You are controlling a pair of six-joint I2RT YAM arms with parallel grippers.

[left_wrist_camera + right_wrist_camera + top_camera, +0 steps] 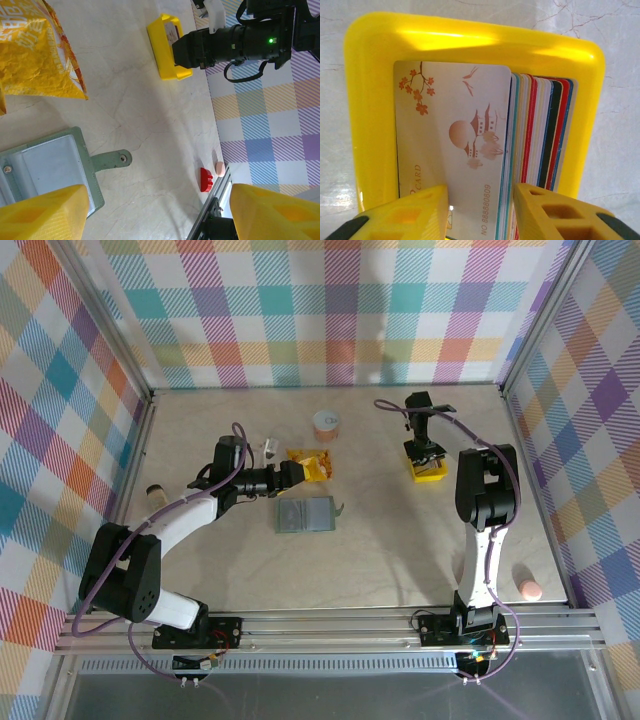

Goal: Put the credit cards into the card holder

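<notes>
1. The left gripper [160, 212] was spread wide, with nothing between its yellow fingers [45, 215]. The lower edge of the wrist view cut the fingers off.
2. The card holder [303, 513] lay opened flat in the middle of the table [400, 560], just near of the left gripper. In the left wrist view its left part was cut off and one finger covered its near corner. Its strap tab [112, 160] pointed right.
3. The credit cards [470, 145] stood on edge in a packed row inside the yellow tray [370, 100], on the right of the table, well apart from the card holder. The front card showed a pale face with a blossom and pagoda print. The others showed coloured edges alone.
4. The right gripper [480, 200] hung over the tray, one finger on either side of the front cards. Whether it was pinching a card could not be told, as the fingertips were cut off.
5. The snack packet [312, 464] lay just far of the card holder, partly hidden by the left gripper in the top view.
</notes>
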